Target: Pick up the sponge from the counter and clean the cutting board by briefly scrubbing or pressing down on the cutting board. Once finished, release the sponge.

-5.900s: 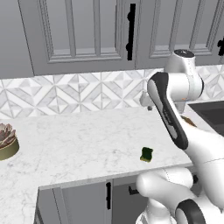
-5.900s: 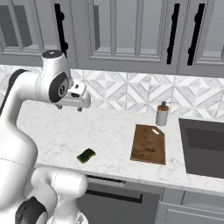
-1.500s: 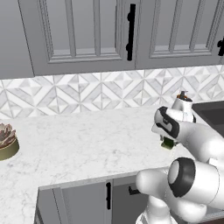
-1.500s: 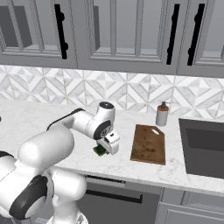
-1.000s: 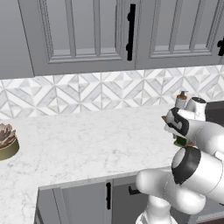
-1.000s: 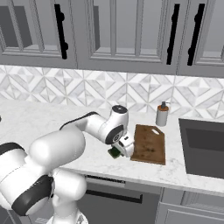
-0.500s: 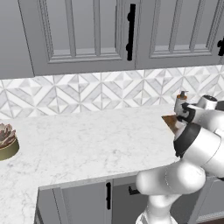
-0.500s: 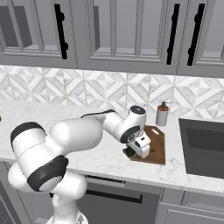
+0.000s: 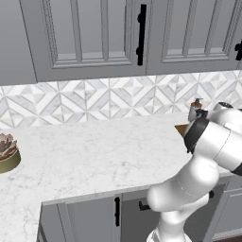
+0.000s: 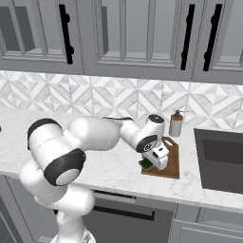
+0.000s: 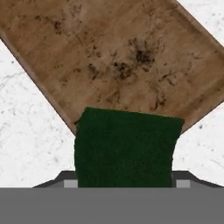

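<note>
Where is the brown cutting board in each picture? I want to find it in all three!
Left base view: a small brown corner of the cutting board peeks out at the right, just behind the arm.
Right base view: right of centre on the counter, beside the sink.
Hand view: the stained board fills the upper part, above the green sponge.
Shared landmark: the soap bottle behind the board, seen in both base views.

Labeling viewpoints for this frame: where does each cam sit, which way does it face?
Left base view: behind-left, looking over the counter at the backsplash; white arm at right.
Right base view: behind-right, facing cabinets and the sink; arm reaches to the cutting board.
Hand view: on the hand, looking down the fingers at the sponge and board.
Shared: both base views show the soap dispenser.
</note>
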### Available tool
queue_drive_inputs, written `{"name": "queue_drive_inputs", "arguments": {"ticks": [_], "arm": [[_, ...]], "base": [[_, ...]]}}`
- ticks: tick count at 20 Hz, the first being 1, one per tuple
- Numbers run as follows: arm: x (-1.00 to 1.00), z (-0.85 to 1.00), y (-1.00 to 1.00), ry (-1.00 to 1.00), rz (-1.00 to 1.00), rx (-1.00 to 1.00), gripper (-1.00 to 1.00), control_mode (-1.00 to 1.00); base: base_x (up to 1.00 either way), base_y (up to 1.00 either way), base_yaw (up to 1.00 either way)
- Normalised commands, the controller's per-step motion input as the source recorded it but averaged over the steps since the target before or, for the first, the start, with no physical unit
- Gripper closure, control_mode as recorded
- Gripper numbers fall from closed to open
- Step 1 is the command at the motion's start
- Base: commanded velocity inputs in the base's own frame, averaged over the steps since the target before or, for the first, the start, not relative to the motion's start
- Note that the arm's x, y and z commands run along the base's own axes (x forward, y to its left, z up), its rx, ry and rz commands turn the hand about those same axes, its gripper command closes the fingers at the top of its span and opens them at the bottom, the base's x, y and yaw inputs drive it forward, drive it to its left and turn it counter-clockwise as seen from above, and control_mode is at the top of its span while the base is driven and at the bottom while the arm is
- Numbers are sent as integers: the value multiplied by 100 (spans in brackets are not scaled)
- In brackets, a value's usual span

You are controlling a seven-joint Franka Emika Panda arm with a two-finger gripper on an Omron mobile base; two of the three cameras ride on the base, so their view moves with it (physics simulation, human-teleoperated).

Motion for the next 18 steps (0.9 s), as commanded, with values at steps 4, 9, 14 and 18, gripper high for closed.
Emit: {"name": "queue_drive_inputs", "arguments": {"ticks": [4, 9, 14, 18], "arm": [[0, -69, 11, 0, 0, -2, 100, -100], [0, -91, 6, 0, 0, 0, 100, -100], [14, -44, 1, 0, 0, 1, 100, -100], [-1, 35, -12, 0, 0, 7, 100, -100]], "base": [[0, 0, 0], [0, 0, 0], [0, 0, 0], [0, 0, 0]]}}
